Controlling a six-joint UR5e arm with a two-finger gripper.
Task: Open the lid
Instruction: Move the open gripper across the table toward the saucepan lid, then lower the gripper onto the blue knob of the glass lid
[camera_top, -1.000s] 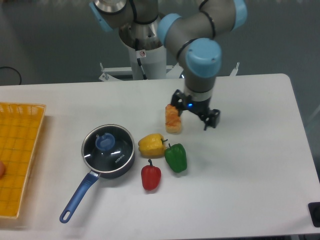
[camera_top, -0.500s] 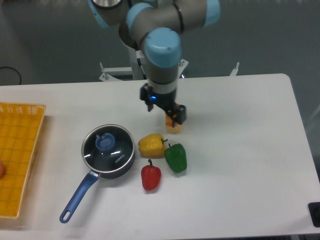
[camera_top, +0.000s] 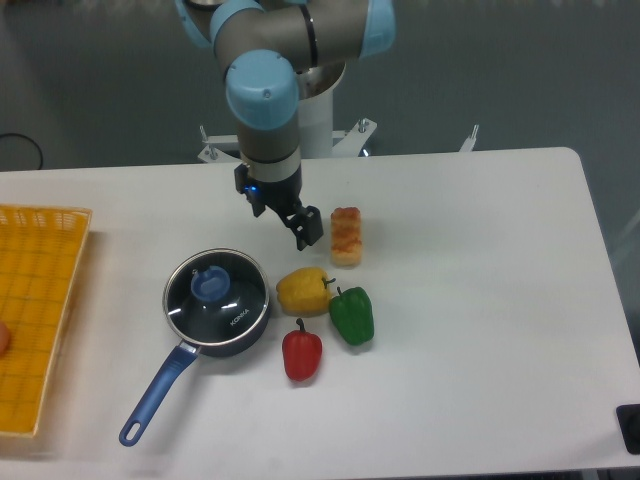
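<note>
- the lid (camera_top: 216, 292) sits closed on the dark blue saucepan (camera_top: 205, 318), glass flat across the rim, its blue knob (camera_top: 209, 286) a little off the middle of the glass toward the far left edge.
- taking the saucepan as the landmark: the gripper (camera_top: 281, 212) hangs above the table (camera_top: 480, 300) beyond the pan's far right edge, not over the lid and touching nothing.
- the jaws stand parted with only air between them; one finger shows clearly, low and to the right, the other is partly tucked under the wrist.
- the relation that matters: the knob lies toward the camera and to the left of the gripper, and lower down. the gripper is near the pan but apart from it.
- the pan's long handle runs away from the pot toward the near left, on the side opposite the gripper, so it should not get in the way of an approach.
- just beside the pan's right edge lies a yellow pepper (camera_top: 303, 291), nearly touching the wall; a red pepper (camera_top: 302, 352) sits to the pan's near right and a green pepper (camera_top: 352, 315) further right.
- a piece of toasted bread (camera_top: 346, 236) stands well to the pan's far right.
- a yellow basket (camera_top: 35, 310) lies well to the pan's left.
- my read: the lid is untouched, and the next step is to centre over the knob and descend.
</note>
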